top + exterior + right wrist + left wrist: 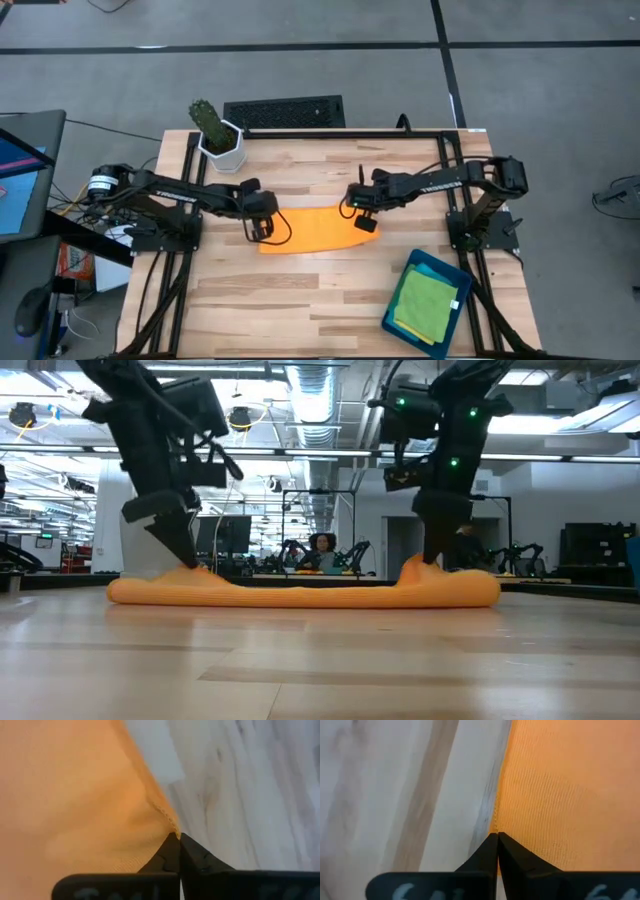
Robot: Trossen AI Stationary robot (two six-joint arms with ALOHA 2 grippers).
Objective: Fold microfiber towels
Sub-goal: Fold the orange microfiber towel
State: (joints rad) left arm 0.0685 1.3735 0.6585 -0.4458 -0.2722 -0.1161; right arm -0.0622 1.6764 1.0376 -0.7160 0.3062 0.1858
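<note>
— Pinching shut, both sets of jaws: left gripper (497, 838) clamping the orange towel (312, 229) at its hem, right gripper (176, 838) closing on a puckered edge at the opposite end.

— Lying where, relative to the cactus pot (221, 146)?

— Sitting just in front of it, mid-table (300, 300), stretching away toward the right arm's side. Spreading long and low, already looking doubled over, ends plump and rolled in the low view.

— Risking what?

— Slipping, probably. Gripping only a sliver of hem on each side, so possibly losing one corner when lifting, or catching a single layer and pulling the fold open. Lifting unevenly could also be dragging the cloth askew.

— Looking how, up close?

— Showing fine ribbed weave, bright orange, stitched edge wrinkling at the right pinch. Other cloths, green on top, waiting in the teal tray (398, 298), well apart from the pot.
</note>
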